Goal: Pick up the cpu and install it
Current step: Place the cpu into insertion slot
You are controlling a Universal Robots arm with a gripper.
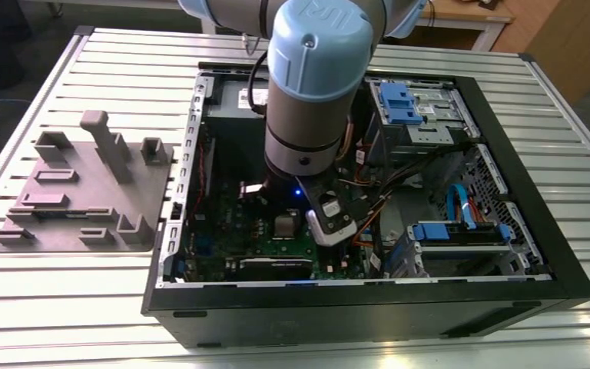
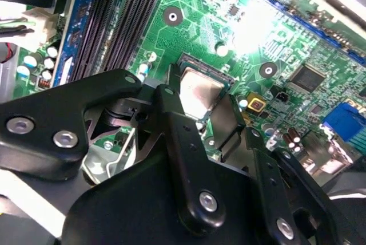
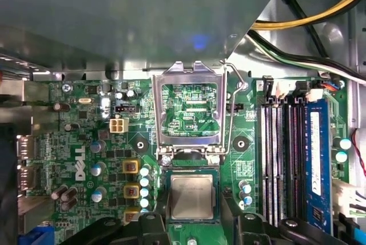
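Closest to the cameras, the gripper [image 2: 200,107] sits low over the motherboard [image 3: 86,159], and its black linkage covers the board beneath it. It straddles the cpu [image 3: 193,196], which lies flat in its socket with the silvery top up. The cpu's near edge shows between the gripper's fingers, and I cannot tell whether the gripper clamps the chip or merely stands around it. Just beyond, the metal socket frame [image 3: 191,73] is tipped open, with green board showing through its window. Memory slots [image 3: 280,159] run beside the socket. Glare washes out part of the board in the second wrist view, and a blurred grey surface hides its far edge in the first wrist view, where cables [image 3: 297,44] emerge. In the exterior view, the arm [image 1: 316,84] blocks the middle of the open computer case [image 1: 377,307] on the slatted counter [image 1: 90,307]. A grey moulded tray [image 1: 90,192] lies to the exterior view's left.
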